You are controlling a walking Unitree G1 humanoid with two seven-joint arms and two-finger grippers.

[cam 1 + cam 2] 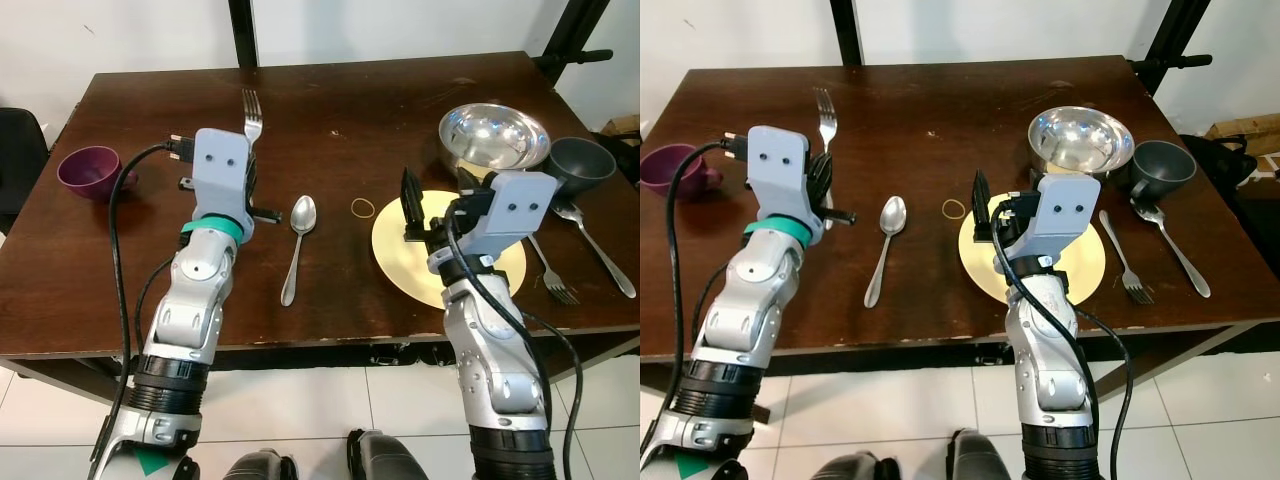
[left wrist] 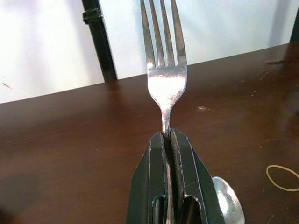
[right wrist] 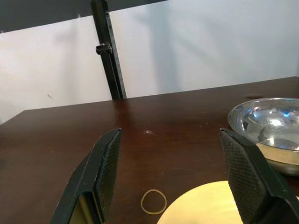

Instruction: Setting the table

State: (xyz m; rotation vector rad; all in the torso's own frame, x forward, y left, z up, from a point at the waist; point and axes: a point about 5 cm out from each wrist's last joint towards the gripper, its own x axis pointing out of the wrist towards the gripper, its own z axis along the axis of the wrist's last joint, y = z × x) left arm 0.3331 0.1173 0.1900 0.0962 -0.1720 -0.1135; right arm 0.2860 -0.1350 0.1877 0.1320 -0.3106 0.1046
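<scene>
Your left end effector [image 2: 170, 154] is clamped tight on the fork [image 1: 252, 112], pinching it low on the neck so the tines stick out past the fingertips toward 12 o'clock, out over the left half of the tabletop [image 1: 340, 110]. My guess is the thing is light, stiff and slick steel, so a grip down the flat handle would twist less than that narrow neck. Your right end effector [image 3: 175, 172] is spread wide with nothing in it, hovering over the far-left edge of the yellow plate [image 1: 400, 250]. A spoon [image 1: 297, 240] lies between the two arms, a rubber band [image 1: 363, 207] at the plate's 10 o'clock, a steel bowl [image 1: 493, 135] at its 12. There's no brand, label or writing I can read anywhere.
</scene>
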